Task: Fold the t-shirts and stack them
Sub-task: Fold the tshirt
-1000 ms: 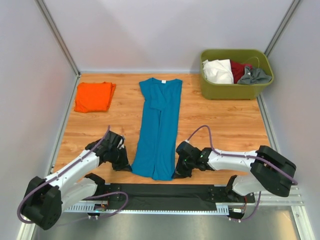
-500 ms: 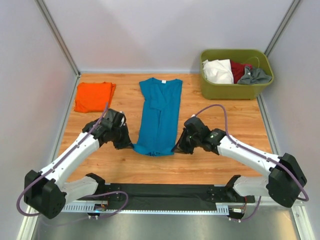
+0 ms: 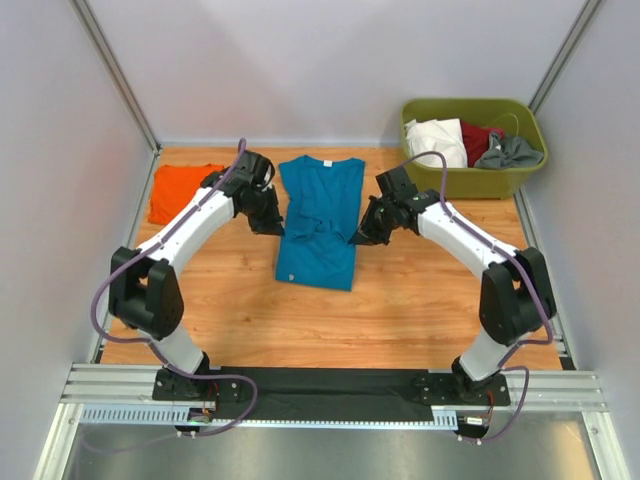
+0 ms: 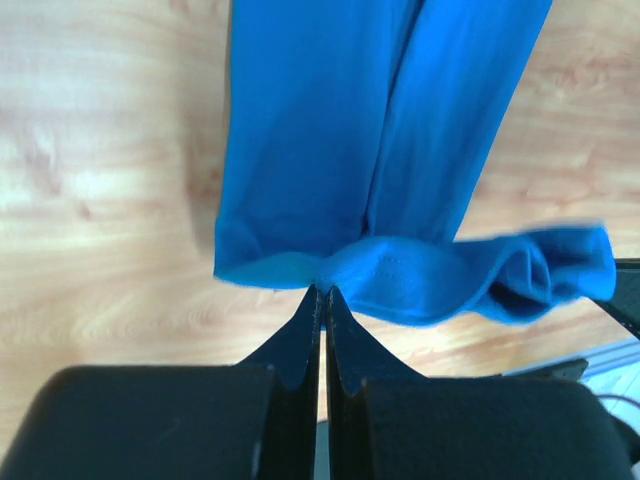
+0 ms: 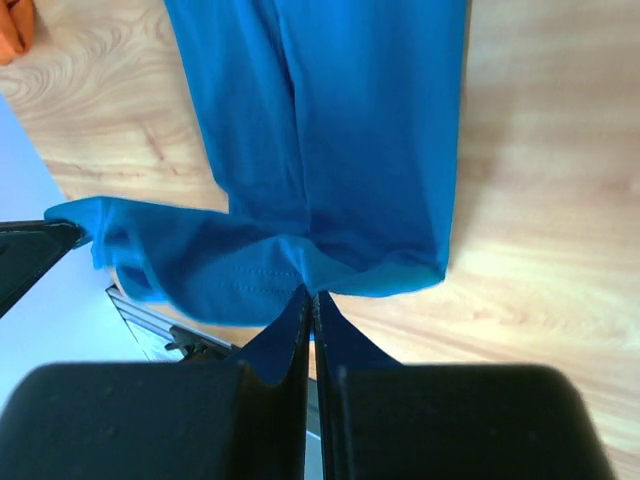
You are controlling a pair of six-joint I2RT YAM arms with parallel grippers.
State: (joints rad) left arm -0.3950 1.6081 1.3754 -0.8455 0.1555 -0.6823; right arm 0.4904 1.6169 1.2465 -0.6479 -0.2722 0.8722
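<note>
Item: teal-blue V-neck cloth t-shirt (image 3: 318,225). Lies mid-way across the pale wooden tabletop (image 3: 430,300), long axis running near to far, collar at the far end, sides turned in to a narrow strip. Near part doubled back over the body; fold crease toward the arm bases, hem raised and sagging between the two grips.

Grip, left tool (image 3: 270,226): fingers pressed together, pinching the left corner of the hem; shows plainly in the left wrist view.

Grip, right tool (image 3: 360,237): fingers pressed together likewise, pinching the right corner of the hem.

Governing relation: collar farther off than both tools, straight along the shirt's long axis. One tool at each side edge, about level, neither arm nearer. Probable next move — hem carried on to the collar, both corners kept abreast, then let go. Uneven travel likely to skew the fold.

Also present: bright orange cloth t-shirt (image 3: 185,192), folded, at the far left, well apart from the teal one and nearer the left arm. Olive-green plastic tub (image 3: 450,180), far right, holding white, red and grey cloth.
</note>
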